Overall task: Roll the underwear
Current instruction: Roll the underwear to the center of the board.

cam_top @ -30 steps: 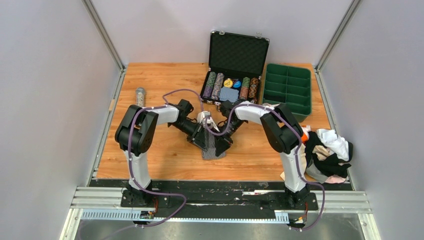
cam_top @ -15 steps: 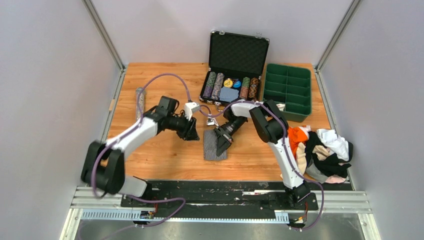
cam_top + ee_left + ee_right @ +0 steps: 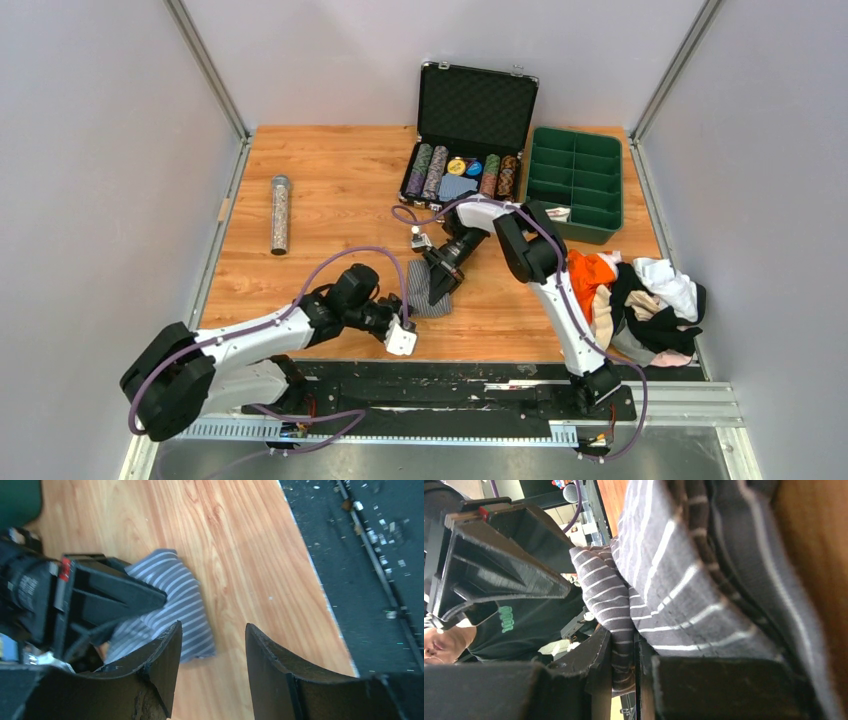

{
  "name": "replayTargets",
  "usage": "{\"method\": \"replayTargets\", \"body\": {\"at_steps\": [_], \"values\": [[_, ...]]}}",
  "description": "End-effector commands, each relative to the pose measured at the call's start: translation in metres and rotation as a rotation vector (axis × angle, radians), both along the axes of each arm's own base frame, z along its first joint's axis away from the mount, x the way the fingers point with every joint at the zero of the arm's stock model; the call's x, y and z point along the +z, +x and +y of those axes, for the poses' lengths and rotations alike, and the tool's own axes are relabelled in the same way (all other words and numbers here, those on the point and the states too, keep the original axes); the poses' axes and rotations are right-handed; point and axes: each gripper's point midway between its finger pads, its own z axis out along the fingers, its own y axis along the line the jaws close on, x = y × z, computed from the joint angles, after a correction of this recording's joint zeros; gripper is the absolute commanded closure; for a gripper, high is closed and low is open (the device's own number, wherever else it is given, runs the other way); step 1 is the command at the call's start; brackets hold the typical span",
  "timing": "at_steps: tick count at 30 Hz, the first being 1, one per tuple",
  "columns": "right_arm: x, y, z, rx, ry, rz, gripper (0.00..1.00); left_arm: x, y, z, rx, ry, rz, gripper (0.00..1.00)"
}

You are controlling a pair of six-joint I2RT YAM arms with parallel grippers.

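We bring our left end effector [image 3: 212, 630] around toward the underwear, half open and empty. Our right end effector [image 3: 438, 283] still pinches the striped underwear [image 3: 172, 587], so it rolls alone now.

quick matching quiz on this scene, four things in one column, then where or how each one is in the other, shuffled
1. left tool
2. right tool
3. green tray
4. metal cylinder

a. lying alone near the left edge of the table
b. at the table's far right corner
c. shut on the pinstriped underwear
d. open, holding nothing

Pairs: 1-d, 2-c, 3-b, 4-a
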Motion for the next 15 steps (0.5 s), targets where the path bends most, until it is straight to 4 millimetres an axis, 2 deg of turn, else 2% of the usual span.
{"method": "replayTargets", "body": {"at_steps": [1, 6, 9, 11, 15], "values": [[-0.089, -0.02, -0.03, 0.075, -0.161, 0.048, 1.0, 0.021, 0.018, -0.026, -0.164, -0.079, -0.275, 0.43], [-0.088, -0.021, -0.031, 0.074, -0.16, 0.051, 1.0, 0.011, 0.021, -0.027, -0.173, -0.048, -0.294, 0.43], [-0.087, -0.021, -0.031, 0.074, -0.163, 0.054, 1.0, -0.003, 0.023, -0.022, -0.172, 0.003, -0.28, 0.44], [-0.087, -0.023, -0.032, 0.072, -0.169, 0.061, 0.99, -0.015, 0.033, -0.017, -0.146, 0.051, -0.329, 0.45], [-0.086, -0.026, -0.034, 0.067, -0.178, 0.079, 0.98, -0.029, 0.04, -0.016, -0.132, 0.097, -0.344, 0.44]]}}
